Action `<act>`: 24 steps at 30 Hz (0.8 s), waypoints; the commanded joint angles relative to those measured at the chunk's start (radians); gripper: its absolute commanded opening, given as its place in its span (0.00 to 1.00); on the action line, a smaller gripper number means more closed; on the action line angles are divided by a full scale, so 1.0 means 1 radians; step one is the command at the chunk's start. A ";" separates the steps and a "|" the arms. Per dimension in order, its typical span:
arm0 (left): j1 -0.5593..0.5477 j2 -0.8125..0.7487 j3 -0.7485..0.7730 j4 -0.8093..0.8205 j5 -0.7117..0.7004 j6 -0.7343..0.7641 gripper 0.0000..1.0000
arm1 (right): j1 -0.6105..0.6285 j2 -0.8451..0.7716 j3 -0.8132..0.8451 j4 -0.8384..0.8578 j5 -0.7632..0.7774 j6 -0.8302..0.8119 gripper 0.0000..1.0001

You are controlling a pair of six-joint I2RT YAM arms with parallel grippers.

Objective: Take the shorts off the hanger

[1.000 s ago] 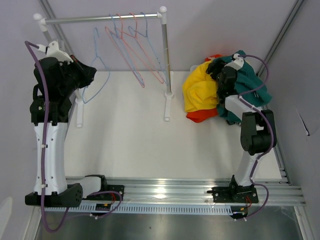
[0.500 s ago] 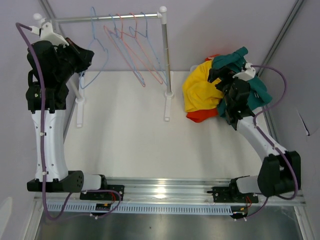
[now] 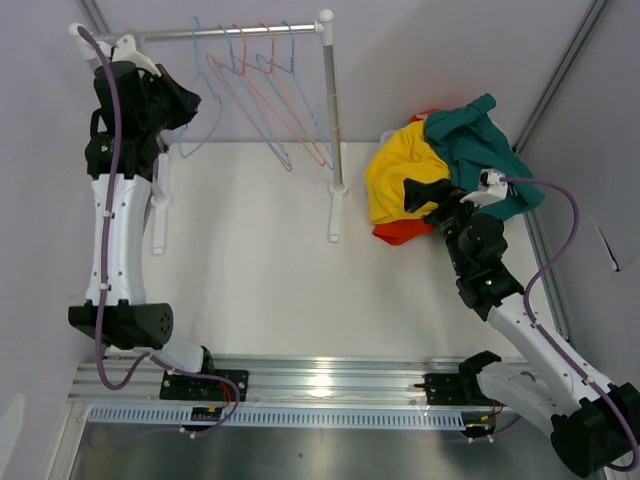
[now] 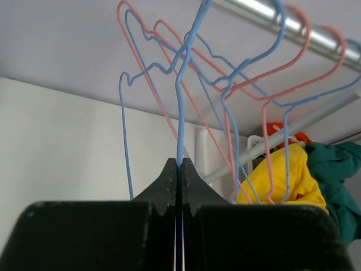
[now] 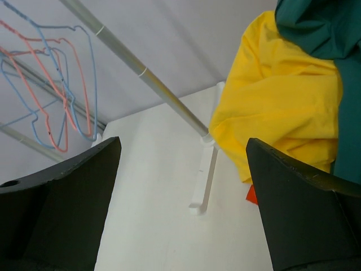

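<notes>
Clamping one blue hanger, left claw hides part.

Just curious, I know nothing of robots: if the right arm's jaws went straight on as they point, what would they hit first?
Probably the clothes rack's upright post, low down: the right gripper, jaws open, faces it. Depth is unclear. The yellow shorts lie just off to one side.

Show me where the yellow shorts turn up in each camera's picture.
Top external: yellow shorts right of centre, in the heap on the table.
Left wrist: yellow shorts at lower right.
Right wrist: yellow shorts at upper right, beside the teal shorts.
Shared landmark: the rack's upright post, left of them in all three.
</notes>
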 commanded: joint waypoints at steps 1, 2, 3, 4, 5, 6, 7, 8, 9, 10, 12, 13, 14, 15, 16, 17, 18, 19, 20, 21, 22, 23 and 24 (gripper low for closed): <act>0.004 0.024 -0.018 0.054 -0.005 -0.011 0.00 | 0.048 -0.035 -0.013 -0.032 0.046 -0.030 1.00; 0.002 0.018 -0.027 0.055 0.009 -0.022 0.00 | 0.059 -0.045 -0.019 -0.034 0.052 -0.034 0.99; -0.001 0.006 -0.056 0.070 0.009 -0.025 0.00 | 0.066 -0.046 -0.023 -0.043 0.070 -0.036 0.99; -0.004 -0.034 -0.093 0.084 0.009 -0.025 0.00 | 0.076 -0.048 -0.027 -0.046 0.073 -0.037 0.99; -0.008 -0.056 -0.115 0.096 0.008 -0.027 0.00 | 0.080 -0.048 -0.028 -0.046 0.075 -0.036 0.99; -0.009 -0.074 -0.148 0.104 0.011 -0.025 0.00 | 0.083 -0.049 -0.030 -0.051 0.075 -0.033 1.00; -0.009 -0.091 -0.155 0.100 0.012 -0.022 0.00 | 0.086 -0.051 -0.030 -0.054 0.076 -0.031 0.99; -0.009 -0.114 -0.156 0.090 0.012 -0.016 0.00 | 0.091 -0.052 -0.028 -0.055 0.076 -0.031 0.99; -0.009 -0.125 -0.159 0.080 0.012 -0.011 0.05 | 0.096 -0.054 -0.027 -0.061 0.076 -0.033 0.99; -0.009 -0.135 -0.164 0.061 0.014 -0.007 0.12 | 0.106 -0.057 -0.021 -0.069 0.084 -0.037 0.99; -0.009 -0.171 -0.181 0.052 0.017 0.007 0.42 | 0.117 -0.059 -0.004 -0.116 0.101 -0.040 0.99; -0.009 -0.183 -0.195 0.044 0.015 0.012 0.53 | 0.122 -0.059 0.016 -0.138 0.149 -0.037 0.99; -0.009 -0.209 -0.205 0.038 0.011 0.021 0.69 | 0.132 -0.062 0.030 -0.200 0.177 -0.030 0.99; -0.009 -0.224 -0.216 0.032 0.009 0.025 0.77 | 0.135 -0.065 0.045 -0.234 0.196 -0.031 0.99; -0.009 -0.240 -0.225 0.029 0.015 0.032 0.83 | 0.137 -0.072 0.061 -0.261 0.204 -0.039 0.99; -0.010 -0.260 -0.272 0.024 0.025 0.044 0.91 | 0.142 -0.078 0.090 -0.331 0.214 -0.049 0.99; -0.009 -0.310 -0.294 0.027 0.034 0.048 0.97 | 0.143 -0.086 0.107 -0.366 0.217 -0.050 0.99; -0.009 -0.341 -0.320 0.035 0.061 0.055 0.99 | 0.145 -0.109 0.119 -0.393 0.214 -0.054 0.99; -0.009 -0.373 -0.418 0.061 0.074 0.068 0.99 | 0.146 -0.123 0.136 -0.438 0.198 -0.056 0.99; -0.009 -0.445 -0.454 0.070 0.081 0.074 0.99 | 0.146 -0.140 0.139 -0.460 0.188 -0.054 1.00; -0.009 -0.482 -0.518 0.081 0.089 0.081 0.99 | 0.148 -0.157 0.142 -0.482 0.181 -0.048 1.00; -0.009 -0.520 -0.590 0.095 0.110 0.094 0.99 | 0.149 -0.196 0.141 -0.527 0.167 -0.042 0.99; -0.010 -0.598 -0.668 0.122 0.123 0.099 0.99 | 0.149 -0.221 0.138 -0.551 0.150 -0.037 0.99</act>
